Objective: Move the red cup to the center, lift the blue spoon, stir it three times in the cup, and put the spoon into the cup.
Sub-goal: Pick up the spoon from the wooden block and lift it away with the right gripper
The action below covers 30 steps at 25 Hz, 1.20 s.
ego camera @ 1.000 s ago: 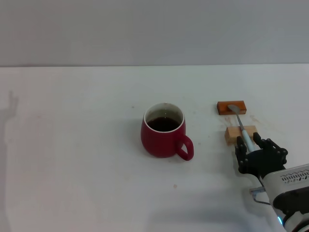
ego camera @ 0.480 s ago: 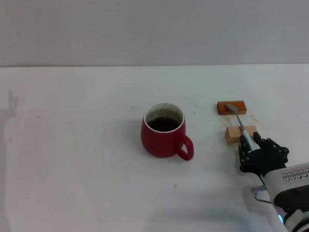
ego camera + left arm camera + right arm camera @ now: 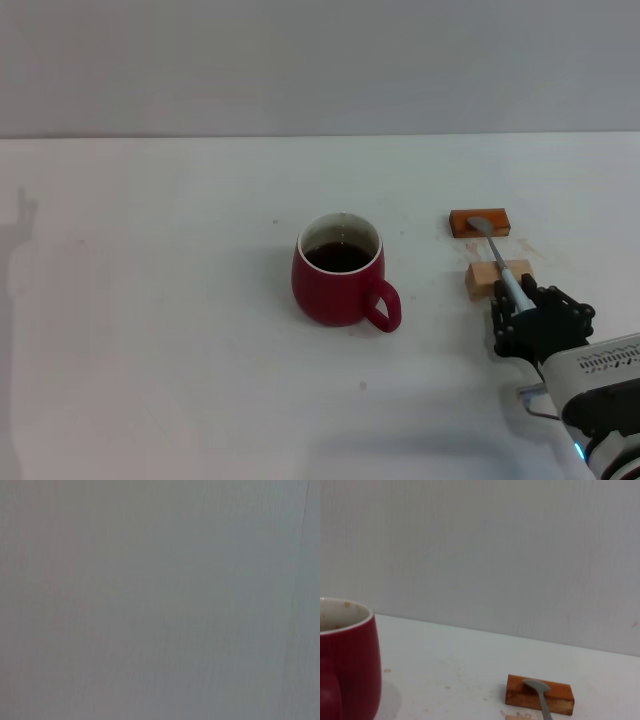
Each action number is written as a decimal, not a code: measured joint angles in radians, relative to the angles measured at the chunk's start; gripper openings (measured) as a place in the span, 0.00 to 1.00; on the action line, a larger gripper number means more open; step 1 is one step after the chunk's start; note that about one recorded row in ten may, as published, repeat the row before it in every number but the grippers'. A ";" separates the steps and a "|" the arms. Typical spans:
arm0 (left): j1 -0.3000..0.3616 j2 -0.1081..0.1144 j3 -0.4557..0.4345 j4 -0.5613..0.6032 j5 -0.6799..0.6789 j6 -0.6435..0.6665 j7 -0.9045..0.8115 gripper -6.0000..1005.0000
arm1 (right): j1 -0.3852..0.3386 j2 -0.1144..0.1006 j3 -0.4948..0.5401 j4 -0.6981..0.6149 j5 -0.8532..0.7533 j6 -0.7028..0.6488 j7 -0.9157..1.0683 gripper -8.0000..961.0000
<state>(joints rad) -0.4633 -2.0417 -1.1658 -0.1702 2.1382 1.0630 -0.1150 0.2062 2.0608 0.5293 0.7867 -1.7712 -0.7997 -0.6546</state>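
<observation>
The red cup [image 3: 338, 280] stands mid-table with dark liquid inside and its handle turned toward the front right. Its side also shows in the right wrist view [image 3: 345, 665]. The blue spoon [image 3: 495, 255] lies to the cup's right. Its silver bowl rests on an orange block [image 3: 466, 222] and its pale-blue handle crosses a pale wooden block [image 3: 480, 281]. My right gripper [image 3: 520, 308] is at the near end of the handle, with its black fingers closed around it. The spoon's bowl [image 3: 536, 686] shows on the orange block [image 3: 520, 694]. My left gripper is out of view.
The white table [image 3: 150, 300] runs back to a grey wall. The left wrist view shows only a plain grey surface. Small crumbs and stains lie around the blocks.
My right gripper shifted slightly right and then back at the spoon's handle end, and the handle nudged with it. The cup and blocks have not moved.
</observation>
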 joint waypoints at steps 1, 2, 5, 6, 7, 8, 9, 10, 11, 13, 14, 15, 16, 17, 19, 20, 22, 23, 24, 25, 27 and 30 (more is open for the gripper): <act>0.000 0.000 0.000 0.000 0.000 0.000 0.000 0.84 | 0.000 0.000 0.000 -0.001 0.000 0.001 0.000 0.30; 0.000 0.000 0.000 0.000 -0.001 0.000 0.000 0.84 | 0.001 0.001 0.000 -0.001 0.000 0.001 0.000 0.30; 0.000 0.000 0.000 0.000 -0.002 0.000 0.000 0.84 | 0.002 0.001 0.000 -0.001 -0.001 0.002 0.000 0.30; 0.000 0.001 0.000 0.000 -0.002 0.000 0.000 0.84 | 0.002 0.001 0.000 -0.001 -0.001 0.002 0.000 0.30; 0.000 0.001 0.000 0.000 -0.003 0.000 0.000 0.84 | 0.002 0.001 0.000 -0.001 -0.001 0.002 0.000 0.30; 0.000 0.001 0.000 0.000 -0.003 0.000 0.000 0.84 | 0.002 0.001 0.000 -0.001 -0.001 0.002 0.001 0.29; 0.000 0.002 0.000 0.000 -0.003 0.000 0.000 0.84 | 0.002 0.001 0.000 -0.001 -0.001 0.002 0.001 0.28; 0.000 0.002 0.000 0.000 -0.003 0.000 0.000 0.84 | 0.002 0.001 0.000 -0.001 -0.001 0.002 0.001 0.28; 0.000 0.002 -0.001 0.000 -0.003 0.000 0.000 0.84 | 0.002 0.001 0.000 -0.001 -0.001 0.002 0.001 0.27; 0.000 0.003 -0.002 0.000 -0.003 0.000 0.000 0.84 | 0.001 0.002 0.000 -0.001 0.001 0.002 0.001 0.25; 0.000 0.003 -0.002 0.000 -0.003 0.000 0.000 0.84 | 0.001 0.002 0.000 -0.001 0.002 0.002 0.001 0.25; 0.000 0.003 -0.002 0.000 -0.003 0.000 0.000 0.84 | 0.000 0.002 0.000 -0.001 0.002 0.002 0.001 0.24; 0.000 0.003 -0.002 0.000 -0.003 0.000 0.000 0.84 | 0.000 0.003 0.000 -0.001 0.002 0.002 0.001 0.23; 0.000 0.003 -0.002 0.000 -0.003 0.000 0.000 0.84 | 0.000 0.003 0.000 -0.001 0.002 0.002 0.001 0.22; 0.000 0.003 -0.002 0.000 -0.003 0.000 0.000 0.84 | 0.000 0.004 0.000 -0.001 0.002 0.002 0.001 0.21; 0.000 0.003 -0.002 0.000 -0.003 0.000 0.000 0.84 | 0.000 0.004 0.000 -0.001 0.002 0.002 0.001 0.20; 0.000 0.004 -0.002 0.000 -0.003 0.000 0.000 0.84 | -0.001 0.005 0.000 -0.001 0.002 0.002 0.001 0.20; 0.000 0.004 -0.002 0.000 -0.003 0.000 0.000 0.84 | -0.001 0.005 0.000 -0.001 0.002 0.002 0.001 0.19; 0.000 0.004 -0.003 0.000 -0.003 0.000 0.000 0.84 | -0.001 0.005 0.000 -0.001 0.003 0.002 0.001 0.19; 0.000 0.005 -0.006 0.000 -0.003 0.000 0.000 0.84 | -0.001 0.005 0.000 -0.001 0.004 0.002 0.001 0.19; 0.000 0.005 -0.013 0.000 -0.001 0.000 0.000 0.84 | -0.002 0.006 0.000 -0.001 0.006 0.002 0.000 0.19; 0.001 0.005 -0.017 0.000 0.002 0.000 0.000 0.84 | -0.003 0.006 0.000 -0.001 0.006 0.000 -0.003 0.18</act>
<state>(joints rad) -0.4626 -2.0371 -1.1825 -0.1702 2.1397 1.0630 -0.1150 0.2034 2.0663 0.5292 0.7853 -1.7652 -0.7996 -0.6576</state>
